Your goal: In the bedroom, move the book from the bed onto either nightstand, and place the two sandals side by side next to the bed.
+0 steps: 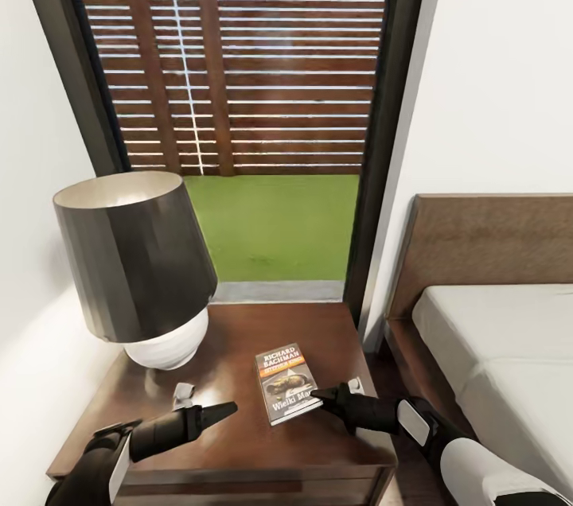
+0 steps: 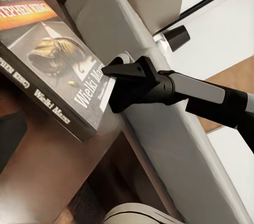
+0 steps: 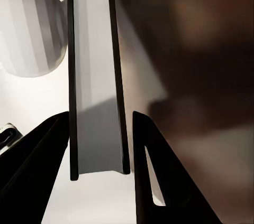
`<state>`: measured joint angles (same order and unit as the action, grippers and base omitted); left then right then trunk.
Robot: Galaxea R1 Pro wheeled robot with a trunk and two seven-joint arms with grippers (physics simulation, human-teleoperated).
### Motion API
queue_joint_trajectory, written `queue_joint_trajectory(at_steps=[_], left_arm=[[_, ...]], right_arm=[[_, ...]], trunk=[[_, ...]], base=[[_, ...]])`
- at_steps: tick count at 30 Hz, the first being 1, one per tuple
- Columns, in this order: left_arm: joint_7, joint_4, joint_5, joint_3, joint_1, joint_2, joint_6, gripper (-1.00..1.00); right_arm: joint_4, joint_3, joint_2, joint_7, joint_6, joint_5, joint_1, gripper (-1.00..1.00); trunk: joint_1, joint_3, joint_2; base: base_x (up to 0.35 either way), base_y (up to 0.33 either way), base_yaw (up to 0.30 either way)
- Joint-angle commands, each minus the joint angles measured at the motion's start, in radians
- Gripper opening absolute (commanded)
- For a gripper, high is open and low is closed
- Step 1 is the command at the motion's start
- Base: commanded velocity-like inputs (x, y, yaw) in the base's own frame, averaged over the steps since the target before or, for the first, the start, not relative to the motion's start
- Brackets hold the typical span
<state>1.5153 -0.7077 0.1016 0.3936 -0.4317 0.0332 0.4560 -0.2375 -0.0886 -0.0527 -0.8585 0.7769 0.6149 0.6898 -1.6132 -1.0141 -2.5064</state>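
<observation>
Our right fingers [image 1: 320, 393] spread around the book [image 1: 285, 383], "Richard Bachman", "Wielki Marsz" readable, on the nightstand [image 1: 239, 442], left fingers [image 1: 231, 408] seemingly shut beside it

The bed [image 1: 493, 331] runs off the head view's right edge, its foot unseen. The lamp [image 1: 135, 267] hides the nightstand's [image 1: 239, 442] back left corner. In the left wrist view the book [image 2: 47, 55] is cropped, its title half gone. Behind the right gripper [image 3: 100, 145], the right side of its view blurs brown.

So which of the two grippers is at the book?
The right gripper: its fingers straddle the book at its lower right edge on the nightstand. The left gripper points at it from short of its other side.
</observation>
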Motion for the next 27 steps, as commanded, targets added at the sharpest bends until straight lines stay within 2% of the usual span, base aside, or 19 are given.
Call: queue_joint_trajectory(at_steps=[1,11,19,27], left_arm=[[0.008,-0.001,0.01,0.005,-0.001,-0.001,0.01,1.0],[0.008,0.001,0.01,0.004,-0.001,-0.001,0.011,1.0],[0.009,0.001,0.01,0.006,-0.001,0.0,0.012,1.0],[0.008,0.001,0.01,0.007,-0.001,0.0,0.012,1.0]], right_arm=[[0.0,-0.008,-0.001,-0.001,0.004,0.009,0.001,-1.0],[0.0,-0.008,-0.001,-0.001,0.004,0.009,0.001,-1.0],[0.0,-0.008,-0.001,-0.001,0.004,0.009,0.001,-1.0],[0.0,-0.008,-0.001,-0.001,0.004,0.009,0.001,-1.0]], trunk=[[0.0,-0.001,0.0],[0.0,-0.001,0.0],[0.0,-0.001,0.0],[-0.003,-0.028,-0.002]], base=[[0.035,0.0,0.0],[0.152,0.0,0.0],[0.025,0.0,0.0],[0.0,0.0,0.0]])
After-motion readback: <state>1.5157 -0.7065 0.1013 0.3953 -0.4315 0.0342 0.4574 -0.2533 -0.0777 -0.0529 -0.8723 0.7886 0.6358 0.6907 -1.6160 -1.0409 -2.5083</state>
